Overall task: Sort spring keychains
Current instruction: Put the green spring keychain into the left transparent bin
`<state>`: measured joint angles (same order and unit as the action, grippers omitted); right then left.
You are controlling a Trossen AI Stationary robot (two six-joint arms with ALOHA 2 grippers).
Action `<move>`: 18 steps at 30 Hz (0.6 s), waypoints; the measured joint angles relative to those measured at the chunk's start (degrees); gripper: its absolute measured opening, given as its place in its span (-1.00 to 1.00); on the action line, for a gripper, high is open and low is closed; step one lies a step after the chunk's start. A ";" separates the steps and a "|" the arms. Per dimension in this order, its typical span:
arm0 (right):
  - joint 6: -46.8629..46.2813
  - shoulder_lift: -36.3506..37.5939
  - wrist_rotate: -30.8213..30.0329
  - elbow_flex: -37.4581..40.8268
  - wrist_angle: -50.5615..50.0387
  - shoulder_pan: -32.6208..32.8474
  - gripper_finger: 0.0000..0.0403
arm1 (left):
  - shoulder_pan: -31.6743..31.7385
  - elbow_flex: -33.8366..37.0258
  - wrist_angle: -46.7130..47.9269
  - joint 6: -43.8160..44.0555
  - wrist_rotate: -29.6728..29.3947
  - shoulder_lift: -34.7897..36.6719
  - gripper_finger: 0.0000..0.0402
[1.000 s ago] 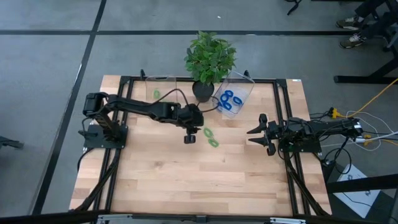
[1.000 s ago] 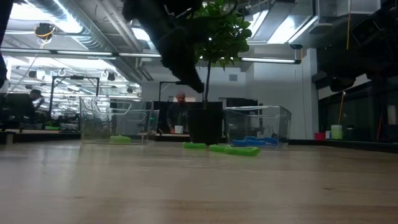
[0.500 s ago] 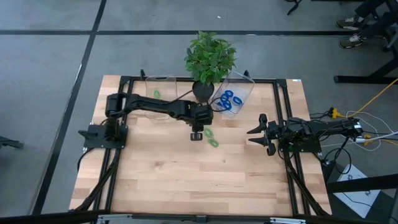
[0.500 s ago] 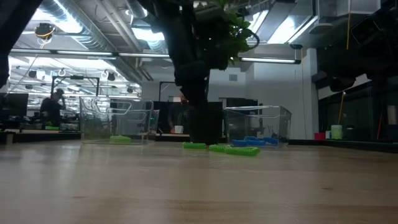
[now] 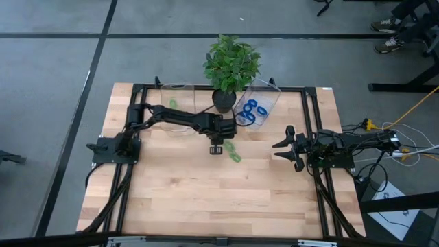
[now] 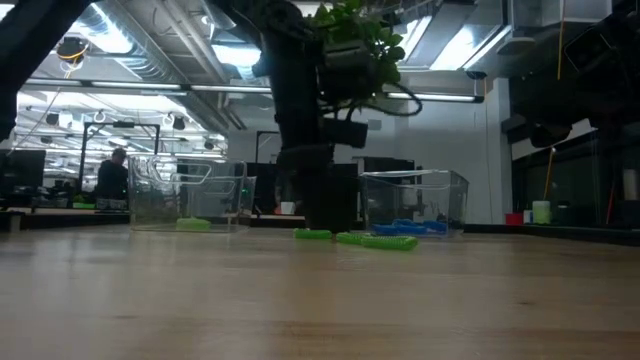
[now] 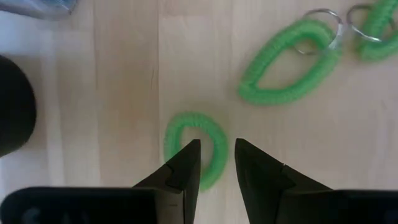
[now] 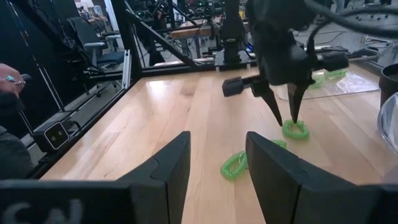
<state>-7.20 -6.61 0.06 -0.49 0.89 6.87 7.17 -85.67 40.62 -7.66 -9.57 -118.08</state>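
The left gripper [image 5: 217,148] hangs over the middle of the wooden surface [image 5: 206,199], pointing down at a small green spring keychain [image 7: 194,148]. In the left wrist view its fingers [image 7: 184,167] are parted only a little, and their tips straddle the near side of the coil; whether they actually touch it is hard to tell. Nothing is lifted: the loop lies flat on the wood.

Just beside it lie 2 more green spring keychains [image 7: 290,61], the larger one carrying a metal ring, the other [image 7: 376,28] partly cut off at the frame edge. In the high view these show as a short green row [image 5: 234,154] right of the gripper.

Behind them stands the potted plant [image 5: 231,63]. A clear bin [image 5: 259,104] to its right holds several blue keychains [image 5: 250,112], and a second clear bin [image 5: 180,106] to its left holds 1 green keychain [image 5: 173,103].

The right gripper [image 5: 285,147] waits near the right edge of the surface, its fingers [image 8: 163,163] partly open and holding nothing.
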 joint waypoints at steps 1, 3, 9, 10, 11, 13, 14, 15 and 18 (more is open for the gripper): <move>0.00 0.00 0.00 0.00 0.02 0.00 -0.24 | 0.18 -0.02 -0.32 0.02 0.33 -0.50 -0.53; 0.00 0.00 0.01 0.00 0.00 0.00 -0.24 | 0.62 0.01 1.00 0.54 0.54 -1.47 -0.53; 0.00 0.00 0.02 0.00 0.04 0.00 -0.24 | 1.29 -0.24 1.13 1.11 2.42 -3.35 -0.54; 0.00 0.00 0.02 0.00 0.02 0.00 -0.24 | 1.30 -0.22 1.13 1.10 2.75 -3.37 -0.54; 0.00 0.00 0.02 0.00 0.02 0.00 -0.24 | 1.30 -0.22 1.13 1.09 2.92 -3.39 -0.54; 0.00 0.00 0.02 0.00 0.02 0.00 -0.24 | 1.30 -0.20 1.05 1.09 3.02 -3.41 -0.54; 0.00 0.00 0.02 0.00 0.02 0.00 -0.24 | 1.26 -0.17 1.03 1.09 2.96 -3.41 -0.55; 0.00 0.00 0.01 0.00 0.02 0.00 -0.24 | 1.23 -0.15 1.03 1.09 2.92 -3.37 -0.56; 0.00 0.00 0.02 0.00 0.02 0.00 -0.24 | 1.21 -0.13 1.07 2.02 3.07 -3.39 -0.62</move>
<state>-7.20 -6.61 0.08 -0.49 0.91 6.87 8.38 -85.80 41.69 -5.64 -6.50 -121.47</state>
